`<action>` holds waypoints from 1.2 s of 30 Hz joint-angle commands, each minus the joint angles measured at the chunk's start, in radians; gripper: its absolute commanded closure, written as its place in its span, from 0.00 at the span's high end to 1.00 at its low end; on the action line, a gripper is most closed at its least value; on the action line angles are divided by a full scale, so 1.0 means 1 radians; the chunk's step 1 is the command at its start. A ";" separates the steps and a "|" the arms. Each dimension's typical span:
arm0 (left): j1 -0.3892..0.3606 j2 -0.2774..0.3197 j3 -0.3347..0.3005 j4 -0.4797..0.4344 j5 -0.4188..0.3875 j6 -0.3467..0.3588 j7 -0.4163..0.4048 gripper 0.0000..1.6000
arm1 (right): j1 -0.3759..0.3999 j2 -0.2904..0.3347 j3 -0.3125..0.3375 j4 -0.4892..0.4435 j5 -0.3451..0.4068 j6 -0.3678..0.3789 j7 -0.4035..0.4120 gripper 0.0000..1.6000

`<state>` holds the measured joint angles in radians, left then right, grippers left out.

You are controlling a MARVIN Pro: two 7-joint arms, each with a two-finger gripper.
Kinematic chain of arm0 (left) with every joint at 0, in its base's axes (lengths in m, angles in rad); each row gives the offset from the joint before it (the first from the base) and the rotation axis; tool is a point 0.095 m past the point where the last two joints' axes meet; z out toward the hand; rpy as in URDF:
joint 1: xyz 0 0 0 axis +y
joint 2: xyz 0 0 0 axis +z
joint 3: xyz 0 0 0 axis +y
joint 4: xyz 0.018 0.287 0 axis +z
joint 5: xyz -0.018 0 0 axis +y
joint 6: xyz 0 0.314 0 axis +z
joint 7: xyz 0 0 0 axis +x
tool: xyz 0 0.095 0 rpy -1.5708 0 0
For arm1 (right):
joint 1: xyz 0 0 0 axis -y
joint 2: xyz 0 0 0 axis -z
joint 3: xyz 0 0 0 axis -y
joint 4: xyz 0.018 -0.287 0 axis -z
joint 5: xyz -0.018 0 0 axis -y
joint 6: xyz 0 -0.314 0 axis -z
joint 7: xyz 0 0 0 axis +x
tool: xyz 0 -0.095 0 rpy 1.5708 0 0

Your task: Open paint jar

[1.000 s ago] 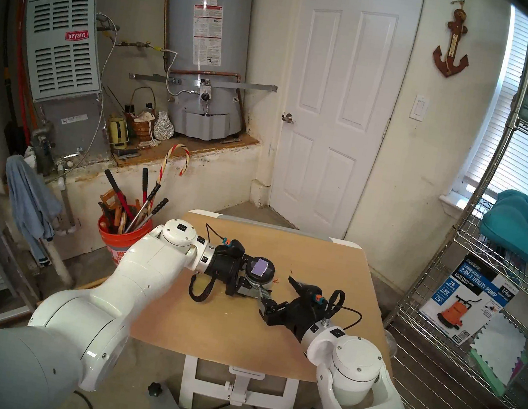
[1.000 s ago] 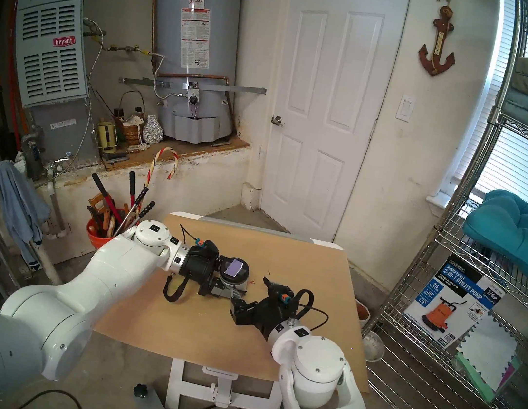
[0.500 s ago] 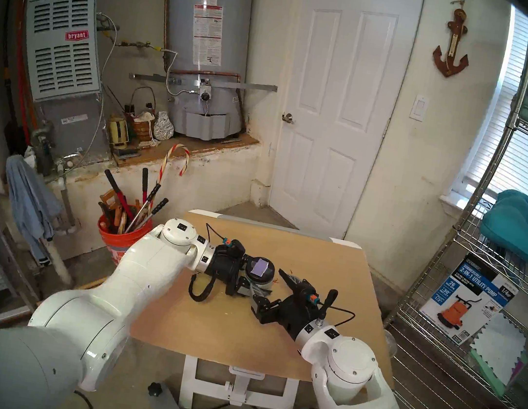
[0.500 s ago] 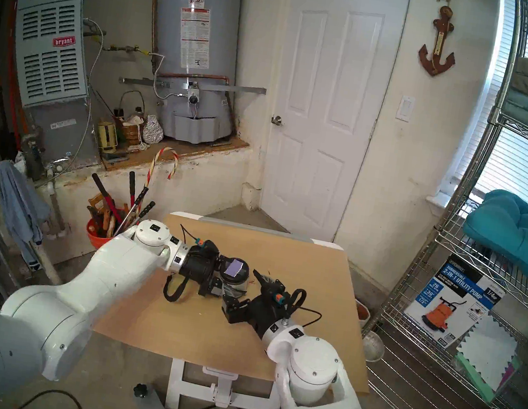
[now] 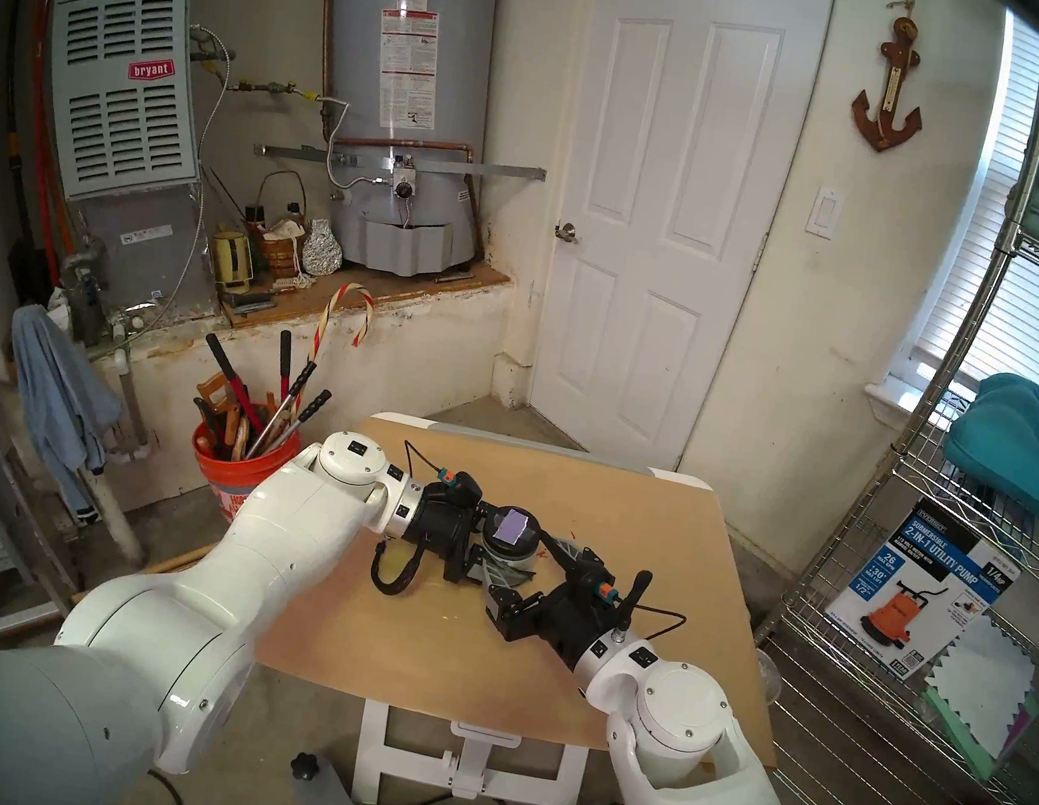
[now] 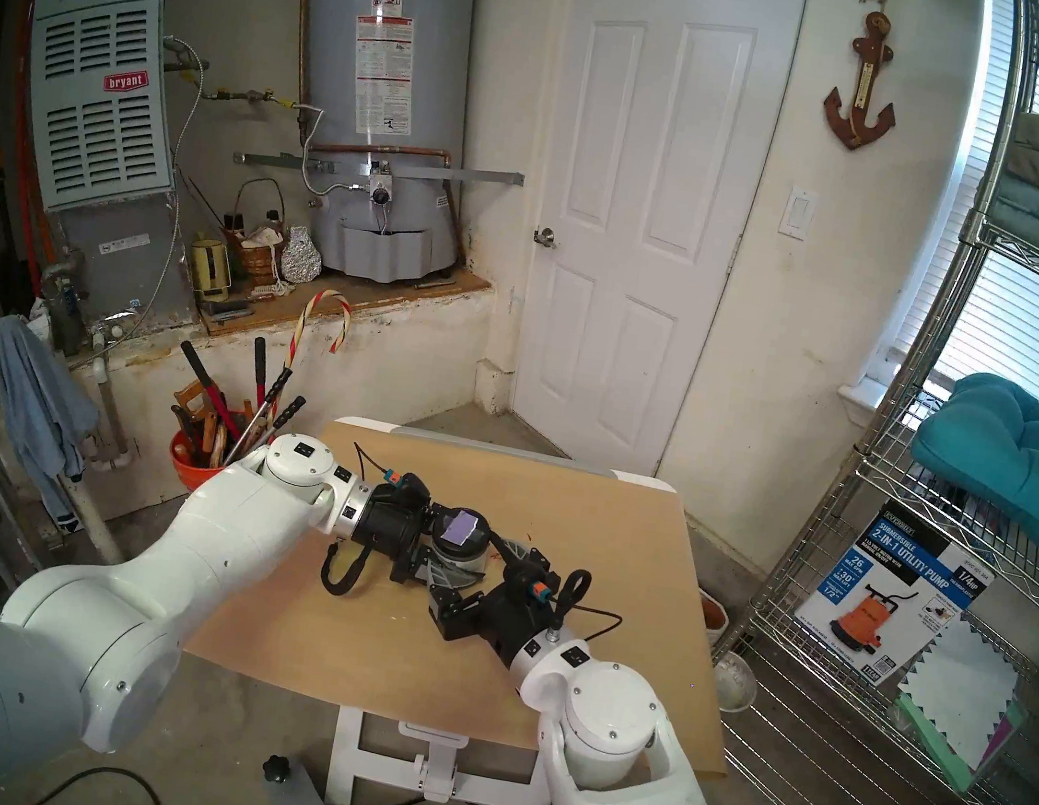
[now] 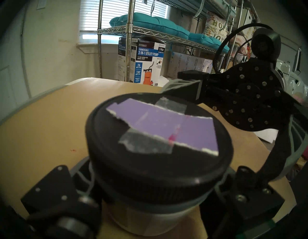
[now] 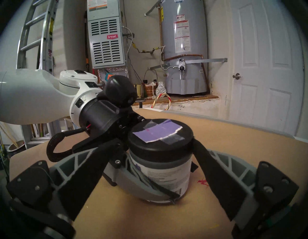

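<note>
The paint jar [image 5: 509, 541] is standing upright on the tan table [image 5: 400, 642], near its middle. Its black screw lid [image 8: 160, 136] is seated on the jar, with a lilac swatch [image 8: 155, 131] taped across the top. The left gripper [image 5: 497, 553] is reaching in from the left and is clamping the jar's labelled body below the lid, its grey fingers [image 8: 141, 185] curving round the wall. The right gripper [image 8: 155, 145] is approaching from the near right with its jaws spread wide, one finger on each side of the lid. In the right wrist view, the fingertips are lying level with the lid's rim; contact with it cannot be determined.
</note>
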<state>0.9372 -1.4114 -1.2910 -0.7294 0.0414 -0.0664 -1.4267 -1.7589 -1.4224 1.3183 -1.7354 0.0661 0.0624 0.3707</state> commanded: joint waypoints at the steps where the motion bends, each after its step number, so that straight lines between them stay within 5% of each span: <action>1: 0.015 -0.003 0.001 -0.033 -0.001 0.011 -0.002 0.00 | 0.067 -0.043 -0.022 0.032 -0.006 -0.030 -0.012 1.00; 10: 0.029 0.000 -0.003 -0.055 0.002 0.019 0.002 0.00 | 0.080 -0.024 -0.025 0.026 -0.020 -0.021 -0.001 1.00; 14: 0.033 0.001 -0.004 -0.064 0.003 0.024 0.003 0.00 | 0.096 -0.002 -0.027 0.025 -0.041 0.044 0.009 1.00; 16: 0.037 0.003 -0.004 -0.071 0.004 0.028 0.001 0.00 | 0.111 0.014 -0.027 0.032 -0.046 0.067 0.031 0.81; 17: 0.039 0.005 -0.005 -0.076 0.004 0.030 0.000 0.00 | 0.115 0.017 -0.025 0.037 -0.046 0.067 0.035 0.54; 18: 0.041 0.008 -0.006 -0.083 0.003 0.033 -0.001 0.00 | 0.124 0.020 -0.020 0.045 -0.036 0.080 0.048 0.48; 19: 0.044 0.010 -0.006 -0.089 0.003 0.036 -0.003 0.00 | 0.134 0.026 -0.018 0.052 -0.029 0.089 0.066 0.29; 23: 0.044 0.017 -0.008 -0.095 0.001 0.040 -0.010 0.00 | 0.191 0.066 -0.015 0.095 -0.014 0.076 0.152 0.00; 28: 0.042 0.022 -0.009 -0.094 -0.002 0.041 -0.015 0.00 | 0.250 0.105 -0.016 0.155 0.021 -0.034 0.237 0.00; 36: 0.045 0.030 -0.009 -0.096 -0.008 0.045 -0.019 0.00 | 0.344 0.110 0.004 0.251 0.040 -0.110 0.397 0.00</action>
<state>0.9849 -1.3888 -1.3004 -0.8145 0.0414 -0.0198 -1.4167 -1.5362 -1.3313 1.3089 -1.5546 0.0970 0.0111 0.6611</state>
